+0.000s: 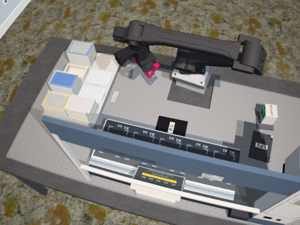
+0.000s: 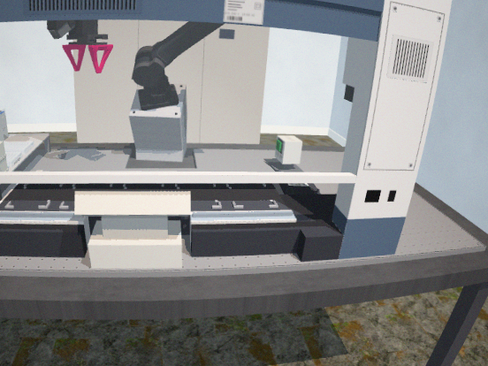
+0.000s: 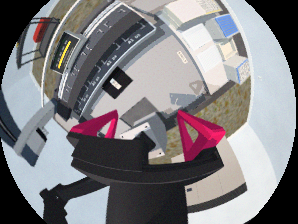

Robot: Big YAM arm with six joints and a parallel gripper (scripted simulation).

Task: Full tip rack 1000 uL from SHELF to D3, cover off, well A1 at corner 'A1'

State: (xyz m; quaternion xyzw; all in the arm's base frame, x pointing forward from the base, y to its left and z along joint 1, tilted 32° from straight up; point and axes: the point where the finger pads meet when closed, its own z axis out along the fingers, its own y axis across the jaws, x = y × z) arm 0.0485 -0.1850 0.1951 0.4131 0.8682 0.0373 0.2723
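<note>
My gripper (image 1: 151, 68) is open and empty. It hangs high above the table, between the arm's base (image 1: 191, 77) and the SHELF (image 1: 79, 81), and it also shows in the exterior view (image 2: 87, 57) and the wrist view (image 3: 149, 131). On the SHELF a covered rack with a blue rim and a grey field of tips (image 1: 80, 51) stands at the far end. A rack showing a plain blue plate (image 1: 63, 80) stands in the middle. A yellow-rimmed rack with a grey field of tips (image 1: 55, 101) stands at the near end. Their size labels are not readable. Deck position D3 (image 1: 171, 139) is empty.
A cream reservoir (image 1: 77, 71), two lidded plates (image 1: 99, 77) (image 1: 92, 93) and stacked sealed blocks (image 1: 81, 106) share the SHELF. The RG nest (image 1: 172, 126) lies behind D3. The READY key (image 1: 269, 113) stands at the right, by a dark pad (image 1: 261, 147). A blue gantry beam (image 1: 174, 160) crosses over the deck.
</note>
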